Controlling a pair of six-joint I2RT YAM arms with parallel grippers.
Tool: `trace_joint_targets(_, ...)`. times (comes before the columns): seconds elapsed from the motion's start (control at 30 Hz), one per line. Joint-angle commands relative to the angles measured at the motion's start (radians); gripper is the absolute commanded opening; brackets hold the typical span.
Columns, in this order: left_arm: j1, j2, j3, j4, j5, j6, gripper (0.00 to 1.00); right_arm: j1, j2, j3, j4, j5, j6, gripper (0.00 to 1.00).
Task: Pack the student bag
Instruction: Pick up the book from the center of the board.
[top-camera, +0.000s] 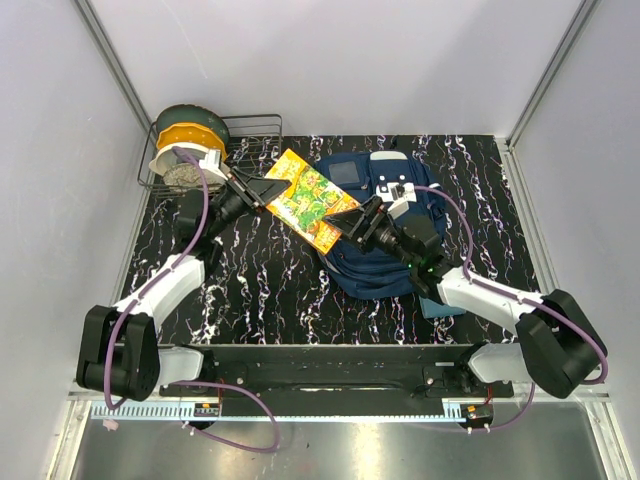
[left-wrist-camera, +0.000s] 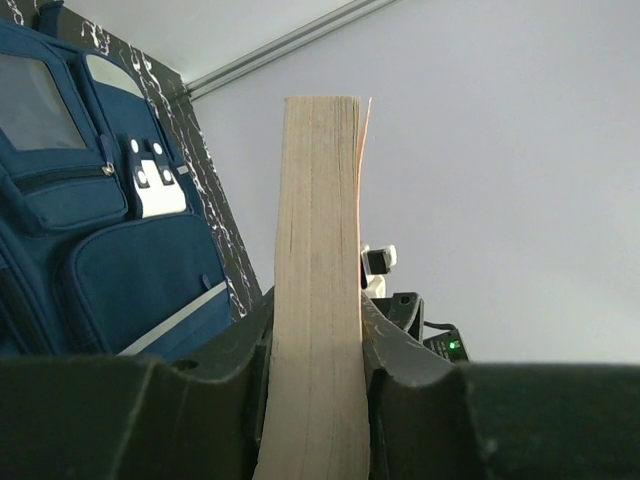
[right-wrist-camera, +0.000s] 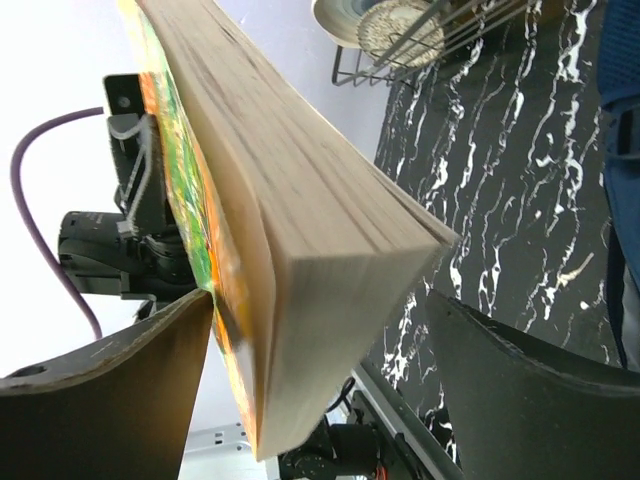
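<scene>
Top external view: at rear left, a wire rack (top-camera: 255, 135) holding dishes (top-camera: 190, 140) stands on the marbled table (top-camera: 260, 290). The left gripper (top-camera: 268, 190) is clamped on one end of a book (top-camera: 310, 200) with an orange-green cover, held off the table. The right gripper (top-camera: 350, 222) stands wide open, fingers either side of the book's other end, one finger clear of the pages. The bag (top-camera: 375, 275) lies right of centre, pockets up, beneath the right arm.

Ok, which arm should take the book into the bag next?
Right, probably: the right gripper, open, straddles the book's end over the bag. The left gripper clamps the other end, off to the bag's side.
</scene>
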Motion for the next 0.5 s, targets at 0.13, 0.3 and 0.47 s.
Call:
trace_joint_targets(0.13,-0.029,-0.027,0.019,0.106,-0.032,0.005,0.0,0.0,-0.002,0.055,0.174,-0.024,-0.01,0.7)
trace_joint_targets(0.3,-0.04,-0.018,0.011,0.104,-0.037,0.009,0.0,0.0,-0.005,0.027,0.213,-0.04,0.019,0.32)
trace_joint_targets(0.47,-0.043,-0.001,0.017,0.095,-0.023,0.017,0.28,-0.001,-0.037,0.012,0.161,-0.025,0.026,0.0)
